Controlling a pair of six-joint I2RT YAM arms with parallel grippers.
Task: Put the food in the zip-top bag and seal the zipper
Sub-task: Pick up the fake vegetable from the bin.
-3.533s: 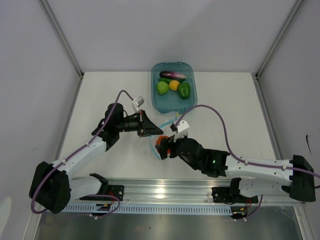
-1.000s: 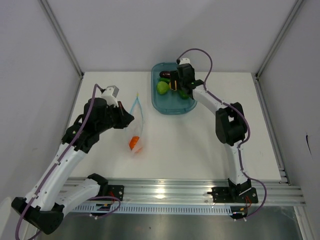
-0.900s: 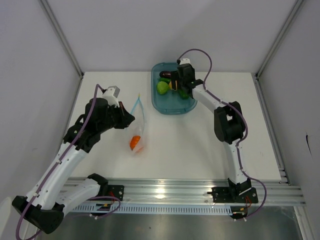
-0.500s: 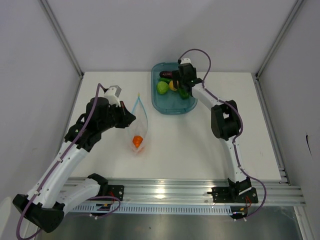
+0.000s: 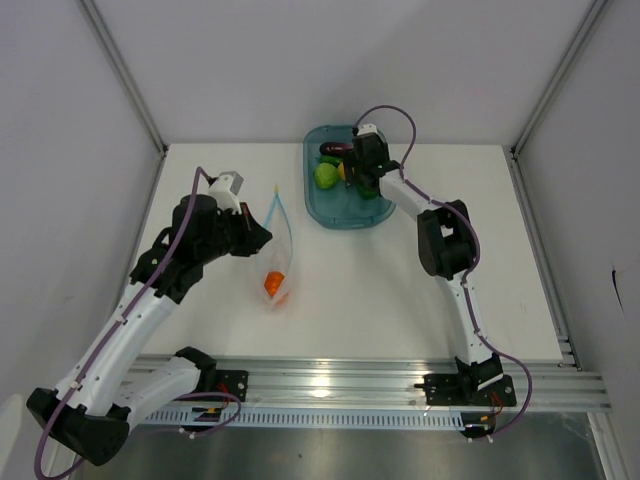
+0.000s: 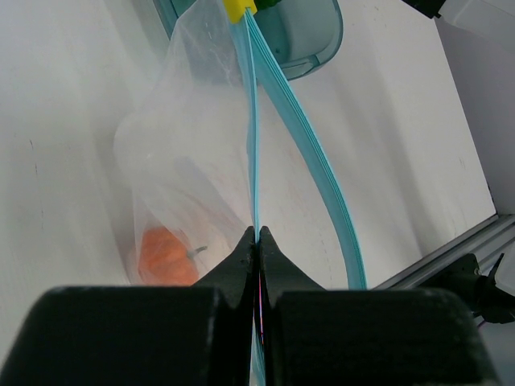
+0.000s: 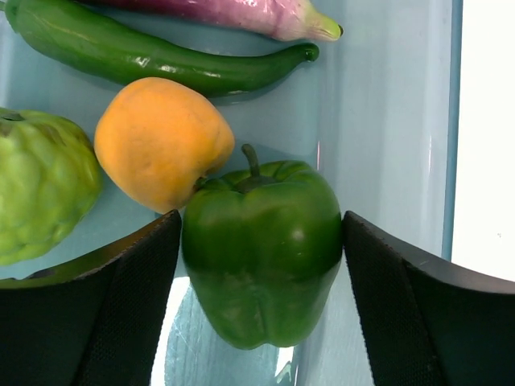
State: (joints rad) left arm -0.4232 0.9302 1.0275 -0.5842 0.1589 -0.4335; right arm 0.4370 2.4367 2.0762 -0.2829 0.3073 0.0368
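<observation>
Pinches the zipper [image 6: 254,121] in the left end effector [image 6: 257,239], jaws fully closed on the blue strip, and holds that edge of the bag [image 6: 185,145] up so the mouth gapes; cannot tell whether the sagging bottom rests on the bench [image 5: 350,290]. Carries one piece of food already: the orange-red piece [image 6: 165,257], low in the bag's belly and let go since a few seconds back. No longer works at the bag with the right end effector [image 7: 259,221]: reaches instead to the far tray [image 5: 345,224] and straddles the green pepper [image 7: 261,273], jaws wide, one finger either side, gripping nothing yet. Leaves the yellow-orange ball [image 7: 157,141], light green fruit [image 7: 40,193], long green pod [image 7: 161,56] and eggplant [image 7: 241,16] alongside. Suggests first drop done, second pick about to begin, sealing well off.
</observation>
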